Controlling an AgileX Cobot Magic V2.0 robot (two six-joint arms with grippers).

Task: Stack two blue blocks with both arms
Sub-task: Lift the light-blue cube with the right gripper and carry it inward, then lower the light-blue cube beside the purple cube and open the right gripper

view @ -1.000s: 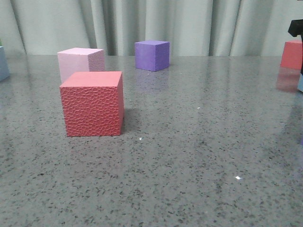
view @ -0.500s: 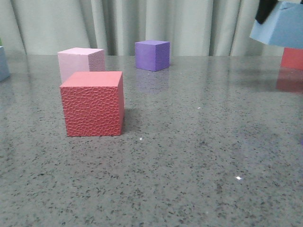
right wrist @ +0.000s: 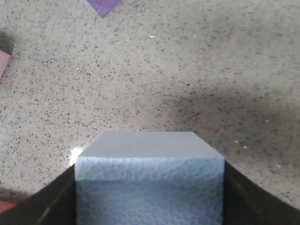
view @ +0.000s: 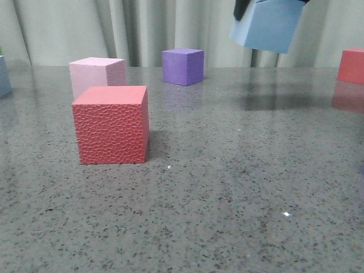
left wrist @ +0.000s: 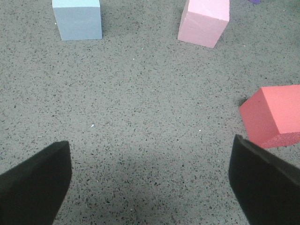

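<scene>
Overhead, the right gripper (right wrist: 149, 206) carries a blue block (view: 267, 25) to the right of the purple cube (view: 182, 66).

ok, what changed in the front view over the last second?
The right gripper lifted a blue block off the table's right edge and carried it up and leftward; it now hangs tilted in the air. Red cube, pink cube and purple cube stayed put.
</scene>
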